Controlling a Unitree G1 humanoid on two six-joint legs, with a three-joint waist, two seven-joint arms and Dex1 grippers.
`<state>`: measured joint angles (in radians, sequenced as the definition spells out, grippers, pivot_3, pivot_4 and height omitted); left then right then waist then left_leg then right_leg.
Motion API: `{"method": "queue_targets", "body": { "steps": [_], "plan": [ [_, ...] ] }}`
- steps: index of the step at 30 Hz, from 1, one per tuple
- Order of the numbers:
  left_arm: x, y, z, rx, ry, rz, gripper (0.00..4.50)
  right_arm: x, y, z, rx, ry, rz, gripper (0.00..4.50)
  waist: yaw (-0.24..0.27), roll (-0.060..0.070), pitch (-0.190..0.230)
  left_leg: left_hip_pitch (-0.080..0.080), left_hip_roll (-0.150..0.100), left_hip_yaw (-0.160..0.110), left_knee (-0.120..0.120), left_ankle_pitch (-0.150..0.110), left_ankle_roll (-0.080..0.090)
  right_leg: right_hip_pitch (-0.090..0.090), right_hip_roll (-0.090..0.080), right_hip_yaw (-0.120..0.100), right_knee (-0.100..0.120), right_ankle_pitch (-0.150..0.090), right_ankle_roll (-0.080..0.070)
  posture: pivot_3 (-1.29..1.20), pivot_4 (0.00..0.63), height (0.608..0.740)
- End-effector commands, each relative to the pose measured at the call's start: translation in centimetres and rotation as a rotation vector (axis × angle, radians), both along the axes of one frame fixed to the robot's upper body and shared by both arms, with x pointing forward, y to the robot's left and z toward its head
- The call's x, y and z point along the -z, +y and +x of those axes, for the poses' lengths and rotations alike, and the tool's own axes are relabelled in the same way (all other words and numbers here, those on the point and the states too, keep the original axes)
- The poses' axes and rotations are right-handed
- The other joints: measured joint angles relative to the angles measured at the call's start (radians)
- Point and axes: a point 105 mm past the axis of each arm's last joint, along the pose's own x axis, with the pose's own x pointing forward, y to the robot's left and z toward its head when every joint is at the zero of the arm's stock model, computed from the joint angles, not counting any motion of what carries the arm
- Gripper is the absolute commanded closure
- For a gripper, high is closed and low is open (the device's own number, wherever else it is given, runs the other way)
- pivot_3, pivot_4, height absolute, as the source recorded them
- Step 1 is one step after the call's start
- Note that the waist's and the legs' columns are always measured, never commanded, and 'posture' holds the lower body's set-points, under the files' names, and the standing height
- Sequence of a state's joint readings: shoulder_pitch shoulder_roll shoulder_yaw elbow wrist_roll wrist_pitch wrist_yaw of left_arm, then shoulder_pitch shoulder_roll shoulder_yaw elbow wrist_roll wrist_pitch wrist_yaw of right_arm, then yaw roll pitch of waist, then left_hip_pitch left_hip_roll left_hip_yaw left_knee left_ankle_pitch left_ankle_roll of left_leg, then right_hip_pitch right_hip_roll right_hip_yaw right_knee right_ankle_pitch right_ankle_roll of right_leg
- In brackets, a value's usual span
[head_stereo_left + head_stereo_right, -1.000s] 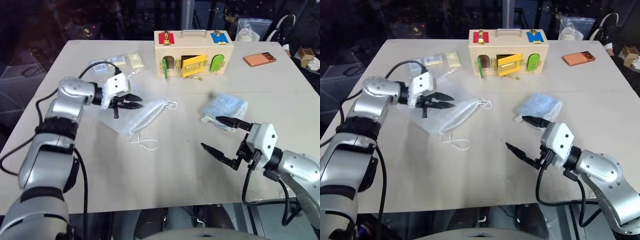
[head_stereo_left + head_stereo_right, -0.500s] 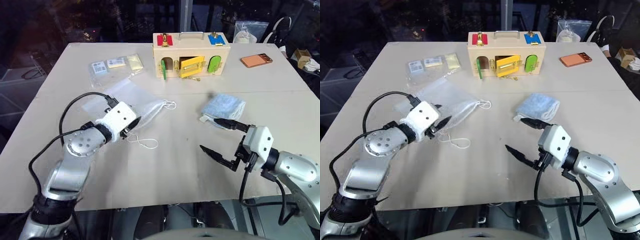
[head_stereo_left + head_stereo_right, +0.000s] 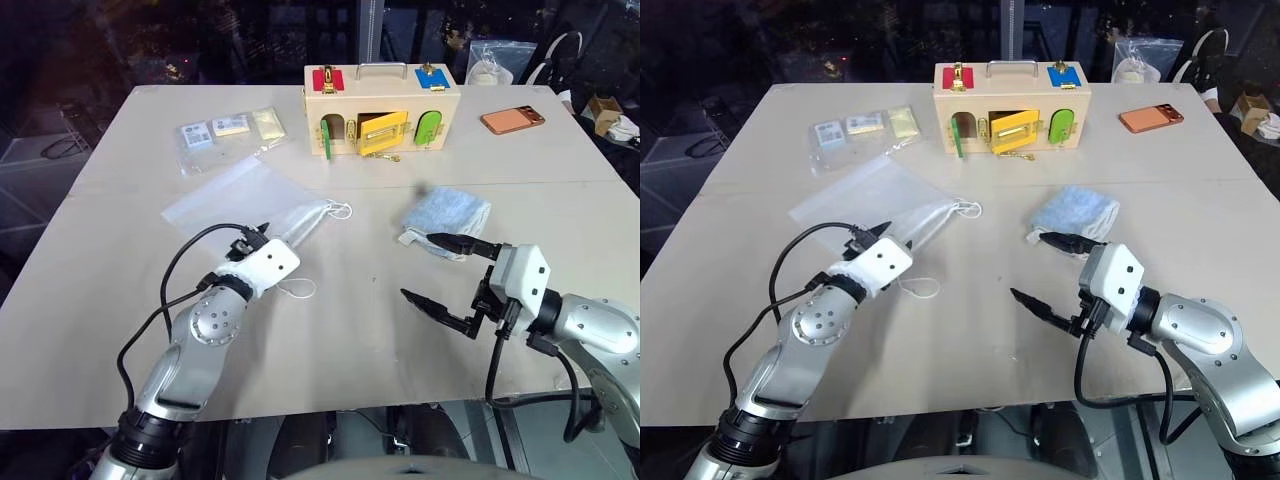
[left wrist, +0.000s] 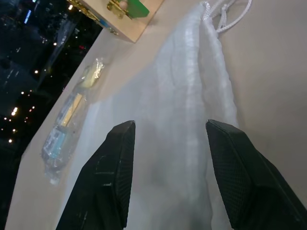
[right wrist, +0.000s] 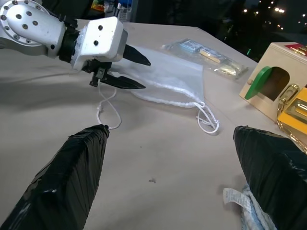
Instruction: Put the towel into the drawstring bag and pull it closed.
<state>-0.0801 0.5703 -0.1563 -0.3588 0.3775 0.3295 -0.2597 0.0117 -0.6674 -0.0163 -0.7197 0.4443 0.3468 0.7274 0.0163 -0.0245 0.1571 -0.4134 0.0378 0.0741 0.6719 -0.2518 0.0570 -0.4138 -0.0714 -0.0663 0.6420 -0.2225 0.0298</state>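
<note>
The drawstring bag lies flat on the table, a white see-through pouch with a cord loop at its mouth and another cord loop by its near edge. My left gripper hovers open at that near edge, pointing across the bag, with nothing between its fingers. In the left wrist view the bag stretches away beyond both fingers. The towel, a crumpled pale blue cloth, rests to the right. My right gripper stands wide open just in front of the towel, apart from it.
A wooden box with coloured doors stands at the back centre. A clear plastic bag of small packets lies at the back left, and an orange phone at the back right. The table's front edge is near both arms.
My left arm has swung back and down, so its gripper has left the bag's top for its near edge. The bag now shows spread flat. The right arm has not moved.
</note>
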Motion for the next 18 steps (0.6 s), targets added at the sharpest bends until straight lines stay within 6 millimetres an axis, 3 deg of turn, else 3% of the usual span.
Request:
{"method": "queue_targets", "body": {
  "steps": [1,9,12,14,16,18],
  "plan": [
    [-1.1,0.1,0.8,-0.011,-0.058,0.015,2.13,-0.8,-0.1,-0.1,0.003,-0.041,0.003,0.0,0.001,0.0,0.0,0.0,0.0,0.0,0.0,0.0,0.0,0.0,0.0,0.0,0.0,0.0,0.0,0.0,0.15,0.74],
    [-2.6,-0.8,3.0,0.007,-0.057,-0.027,2.13,-0.4,-0.3,0.3,0.046,-0.002,0.025,0.0,0.001,0.0,0.0,0.0,0.0,0.0,0.0,0.0,0.0,0.0,0.0,-0.001,0.0,0.001,0.002,0.0,0.15,0.74],
    [-2.2,-1.0,3.5,0.015,0.014,-0.035,2.93,0.1,-0.4,0.5,0.051,0.069,0.046,0.0,0.0,0.0,0.0,0.0,0.0,0.0,0.0,0.0,0.0,0.0,0.001,-0.001,0.0,0.001,0.002,0.0,0.15,0.74],
    [-1.9,-0.4,3.9,-0.009,0.059,-0.055,3.8,-0.1,-1.6,2.1,0.156,0.048,0.049,0.0,-0.004,0.0,0.0,0.0,0.0,0.001,0.0,0.0,0.0,0.0,0.001,0.0,0.0,0.001,0.002,0.0,0.15,0.74],
    [-1.8,0.0,4.3,-0.035,0.111,-0.154,4.29,-0.4,-3.0,3.7,0.274,0.009,0.053,0.0,-0.002,0.0,0.0,0.0,0.0,0.001,0.0,0.0,0.0,0.0,0.001,0.0,0.0,0.001,0.002,0.0,0.15,0.74],
    [-1.8,-0.4,4.3,-0.028,0.176,-0.293,4.29,-0.7,-3.9,4.6,0.365,-0.036,0.059,0.0,0.0,0.0,0.0,0.0,0.0,0.001,0.001,0.0,0.0,0.0,0.001,-0.001,0.001,0.001,0.002,0.0,0.15,0.74]
  ]
}}
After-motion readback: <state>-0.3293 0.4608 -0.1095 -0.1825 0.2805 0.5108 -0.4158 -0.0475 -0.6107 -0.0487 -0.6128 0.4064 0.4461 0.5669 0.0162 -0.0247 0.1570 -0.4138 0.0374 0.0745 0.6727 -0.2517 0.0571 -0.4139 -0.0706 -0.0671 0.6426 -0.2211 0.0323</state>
